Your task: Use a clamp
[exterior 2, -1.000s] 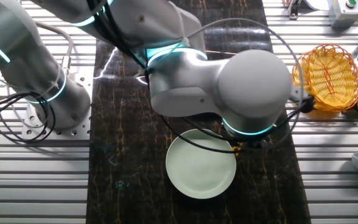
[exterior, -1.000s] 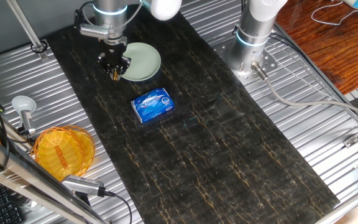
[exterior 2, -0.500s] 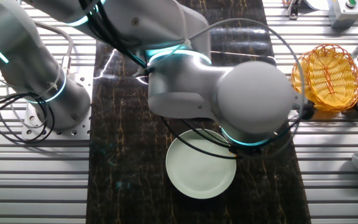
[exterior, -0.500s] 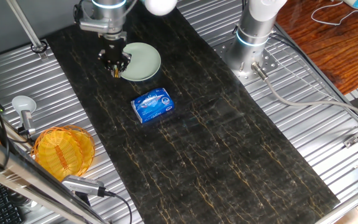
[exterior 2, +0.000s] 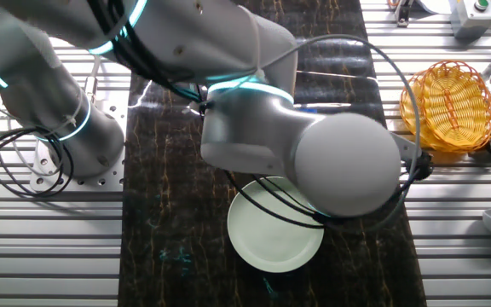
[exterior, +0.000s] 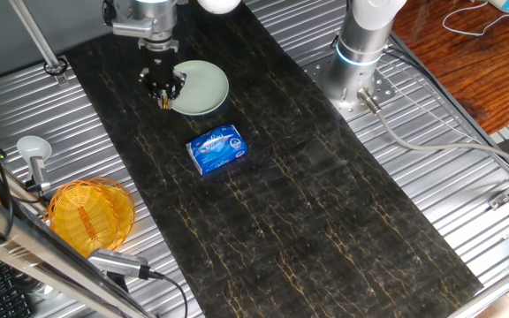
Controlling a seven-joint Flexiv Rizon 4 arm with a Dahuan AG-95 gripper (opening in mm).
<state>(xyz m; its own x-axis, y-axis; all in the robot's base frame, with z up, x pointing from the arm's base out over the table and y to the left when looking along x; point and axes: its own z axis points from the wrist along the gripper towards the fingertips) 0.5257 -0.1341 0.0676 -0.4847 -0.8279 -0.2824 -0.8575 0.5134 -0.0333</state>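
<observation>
My gripper (exterior: 164,93) hangs over the left rim of the pale green plate (exterior: 201,87) at the far end of the dark mat. It is shut on the clamp (exterior: 165,102), a tiny yellow-orange clip that pokes out below the black fingers, just above the mat. The blue packet (exterior: 218,148) lies flat on the mat a little nearer than the plate, apart from the gripper. In the other fixed view the arm's big grey joint hides the gripper and the clamp; only the plate (exterior 2: 273,239) shows beneath it.
An orange wicker basket (exterior: 89,213) stands on the metal slats left of the mat and also shows in the other fixed view (exterior 2: 450,102). A white ladle-like tool (exterior: 34,150) lies beside it. The arm's base (exterior: 360,53) stands at the far right.
The gripper has risen a little and drifted slightly toward the far edge, with the clamp still in it. The packet and plate have not moved.
</observation>
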